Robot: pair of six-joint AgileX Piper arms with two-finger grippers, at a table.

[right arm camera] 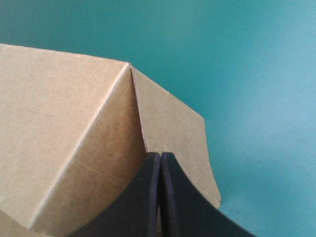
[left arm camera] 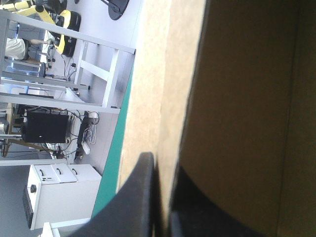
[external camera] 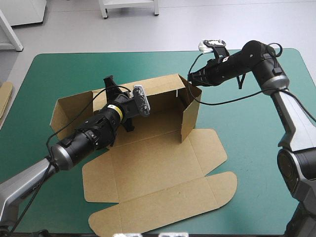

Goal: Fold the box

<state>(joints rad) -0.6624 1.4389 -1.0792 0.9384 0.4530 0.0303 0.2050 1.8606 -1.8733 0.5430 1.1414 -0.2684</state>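
Two walls of box (external camera: 163, 168) raised, mid-tabletop (external camera: 256, 123); lid flat, left flap seemingly untucked, so roughly half done. Left hand (left arm camera: 157, 160) pinches back wall, right hand (right arm camera: 160, 155) shut beside corner flap.

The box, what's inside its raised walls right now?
Only bare brown floor shows inside the box, plus the left gripper pinching the back wall. The floor beneath that arm is hidden.

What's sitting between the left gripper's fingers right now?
The box: one raised wall sits edge-on inside the left gripper, which is all but shut on it. The left wrist view shows this.
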